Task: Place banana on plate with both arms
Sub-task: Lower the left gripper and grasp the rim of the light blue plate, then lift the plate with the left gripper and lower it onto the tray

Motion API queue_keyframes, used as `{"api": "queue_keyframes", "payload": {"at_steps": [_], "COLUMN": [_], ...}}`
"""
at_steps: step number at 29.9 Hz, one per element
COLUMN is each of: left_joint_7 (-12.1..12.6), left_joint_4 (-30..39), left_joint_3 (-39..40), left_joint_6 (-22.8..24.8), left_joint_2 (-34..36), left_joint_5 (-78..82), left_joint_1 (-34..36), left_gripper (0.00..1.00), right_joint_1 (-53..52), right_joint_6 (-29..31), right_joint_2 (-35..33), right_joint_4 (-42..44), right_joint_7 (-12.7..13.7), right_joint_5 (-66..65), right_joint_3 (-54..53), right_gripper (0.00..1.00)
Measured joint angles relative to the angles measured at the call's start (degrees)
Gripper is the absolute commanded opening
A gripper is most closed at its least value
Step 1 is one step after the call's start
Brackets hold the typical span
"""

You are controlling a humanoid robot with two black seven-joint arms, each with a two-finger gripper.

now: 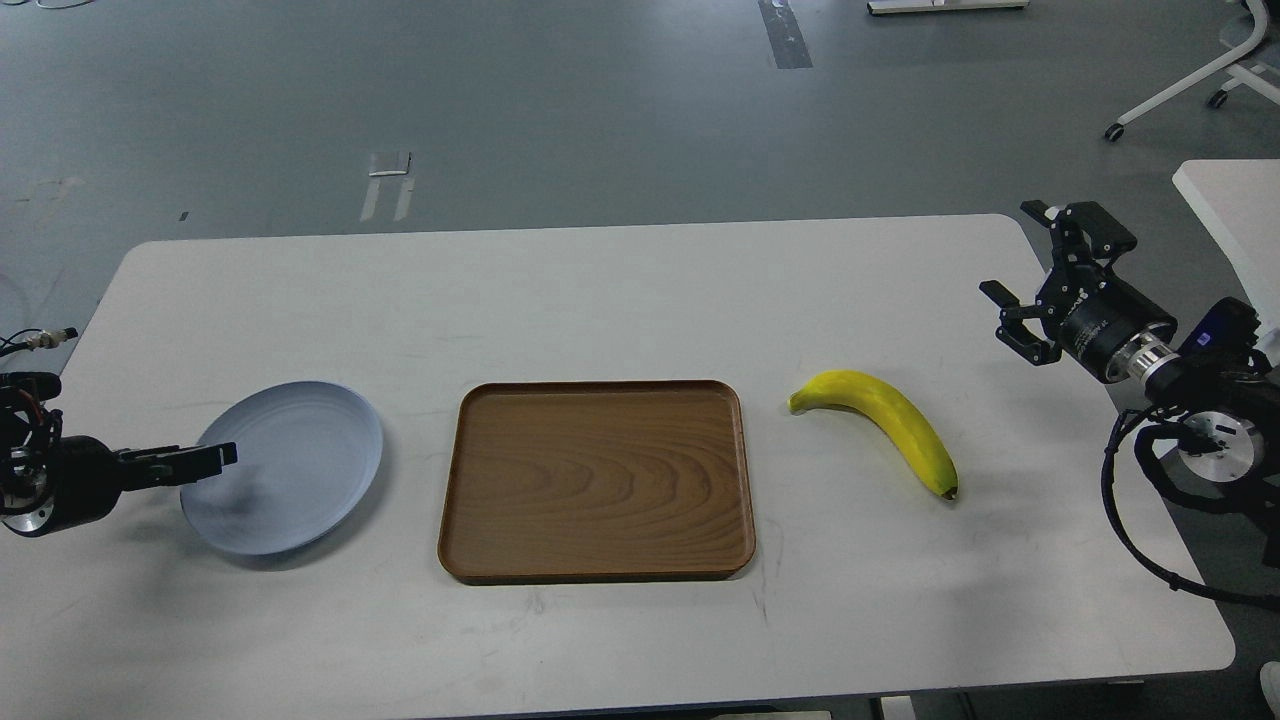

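Note:
The yellow banana [885, 425] lies on the white table, to the right of the wooden tray, its dark tip pointing to the front right. The pale blue-grey plate [295, 465] sits at the left of the table. My left gripper [205, 458] is seen side-on as one dark bar at the plate's left rim; I cannot tell whether it touches the plate or whether its fingers are apart. My right gripper [1012, 252] is open and empty, held above the table's right edge, well to the right of and behind the banana.
A rectangular brown wooden tray [597, 560] lies in the middle of the table [600, 290]. Black cables [1130, 520] hang from my right arm past the table's right edge. A second white table [1230, 200] stands at the far right.

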State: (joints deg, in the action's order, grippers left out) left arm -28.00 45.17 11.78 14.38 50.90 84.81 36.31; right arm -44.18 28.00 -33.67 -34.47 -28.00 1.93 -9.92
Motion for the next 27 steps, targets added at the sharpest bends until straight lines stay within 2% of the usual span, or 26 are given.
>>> {"api": "queue_keyframes", "payload": {"at_steps": [3, 4, 5, 6, 7, 23, 27], "left_joint_7": [0.0, 0.0, 0.0, 0.0, 0.0, 0.0, 0.0], "left_joint_4": [-0.2, -0.4, -0.5, -0.5, -0.6, -0.9, -0.7], "left_joint_3": [0.0, 0.0, 0.0, 0.0, 0.0, 0.1, 0.1], "left_joint_6": [0.1, 0.2, 0.2, 0.2, 0.3, 1.6, 5.0], "left_joint_2": [0.0, 0.0, 0.0, 0.0, 0.0, 0.5, 0.5], "left_joint_5": [0.0, 0.0, 0.0, 0.0, 0.0, -2.3, -5.2], "left_joint_1": [0.0, 0.0, 0.0, 0.0, 0.0, 1.2, 3.9], "left_gripper": [0.44, 0.31, 0.13, 0.04, 0.0, 0.0, 0.0], "right_joint_1": [0.0, 0.0, 0.0, 0.0, 0.0, 0.0, 0.0], "right_joint_6": [0.0, 0.0, 0.0, 0.0, 0.0, 0.0, 0.0], "right_joint_2": [-0.1, -0.1, -0.1, -0.1, -0.1, -0.1, -0.1], "right_joint_4": [0.0, 0.0, 0.0, 0.0, 0.0, 0.0, 0.1], "right_joint_7": [0.0, 0.0, 0.0, 0.0, 0.0, 0.0, 0.0], "right_joint_5": [0.0, 0.0, 0.0, 0.0, 0.0, 0.0, 0.0], "right_joint_3": [0.0, 0.0, 0.1, 0.1, 0.1, -0.2, -0.2], "right_gripper": [1.0, 1.0, 1.0, 1.0, 1.0, 1.0, 1.0]}}
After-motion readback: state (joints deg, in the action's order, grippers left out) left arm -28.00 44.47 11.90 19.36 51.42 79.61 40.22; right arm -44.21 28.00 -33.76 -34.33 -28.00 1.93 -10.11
